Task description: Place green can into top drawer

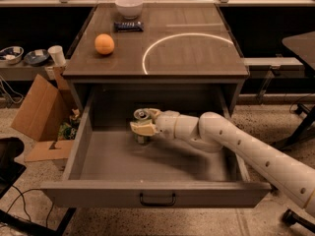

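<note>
Camera view: the top drawer (81,141) stands pulled open beneath a brown cabinet top (197,58). 1 white arm reaches in from the right. Its gripper (140,128) is clamped round the green can (142,115), which is upright inside the drawer, toward the far left. Whether the can touches the drawer floor is unclear. An orange (104,44) and a white bowl (129,6) sit on the cabinet top.

One camera looks down from high in front, fairly near: the open grey metal top drawer (98,195) fills the lower frame, the brown wooden surface (197,58) the upper, and the cream hand (141,129), clasping the small green aluminium can (142,115), sits mid-frame inside the drawer.
</note>
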Robot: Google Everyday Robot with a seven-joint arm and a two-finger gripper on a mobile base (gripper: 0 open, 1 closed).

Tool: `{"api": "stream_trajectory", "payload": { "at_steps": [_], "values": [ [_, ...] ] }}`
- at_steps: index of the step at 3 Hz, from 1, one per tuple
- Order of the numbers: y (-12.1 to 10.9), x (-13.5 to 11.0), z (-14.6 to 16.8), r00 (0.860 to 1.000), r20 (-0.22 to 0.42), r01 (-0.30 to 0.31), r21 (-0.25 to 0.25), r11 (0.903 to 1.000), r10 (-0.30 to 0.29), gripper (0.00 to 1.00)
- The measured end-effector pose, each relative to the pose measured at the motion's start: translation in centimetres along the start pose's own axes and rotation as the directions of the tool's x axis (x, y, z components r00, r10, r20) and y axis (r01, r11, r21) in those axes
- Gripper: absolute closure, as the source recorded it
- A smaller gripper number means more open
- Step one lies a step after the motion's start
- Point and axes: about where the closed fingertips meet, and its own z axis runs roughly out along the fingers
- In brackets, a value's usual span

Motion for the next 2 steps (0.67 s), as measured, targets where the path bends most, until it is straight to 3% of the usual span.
{"api": "stream_trajectory", "payload": {
  "at_steps": [1,2],
  "values": [
    [0.4,0.5,0.24,1.0,-0.01,-0.006,0.007,1.0,0.006,1.0],
    [0.41,0.47,0.24,1.0,-0.01,-0.005,0.007,1.0,0.006,0.84]
  ]
}}
